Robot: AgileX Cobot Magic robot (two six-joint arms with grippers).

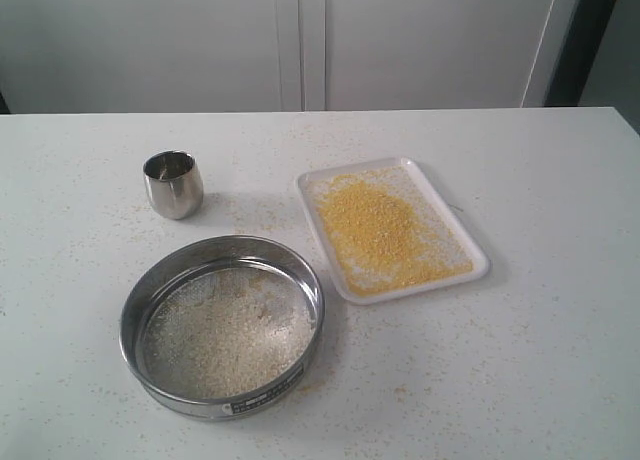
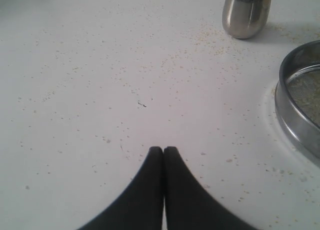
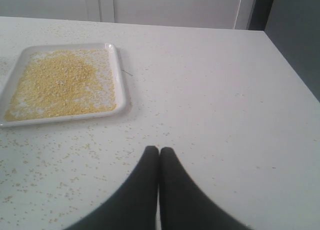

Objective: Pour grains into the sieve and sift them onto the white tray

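The round steel sieve [image 1: 222,325] rests on the table at the front left, with pale off-white grains [image 1: 235,340] lying on its mesh; its rim [image 2: 295,100] shows in the left wrist view. The white tray [image 1: 455,230] lies to its right, spread with fine yellow meal [image 1: 375,225]; the right wrist view shows the tray [image 3: 120,85] and its yellow meal [image 3: 60,85] too. My left gripper [image 2: 163,150] is shut and empty over bare table, apart from the sieve. My right gripper [image 3: 159,150] is shut and empty, off the tray's near side. Neither gripper appears in the exterior view.
A small steel cup [image 1: 173,184] stands upright behind the sieve, also in the left wrist view as the cup [image 2: 246,12]. Loose granules are scattered across the white table [image 1: 540,360]. White cabinet doors [image 1: 300,40] stand behind the table's far edge.
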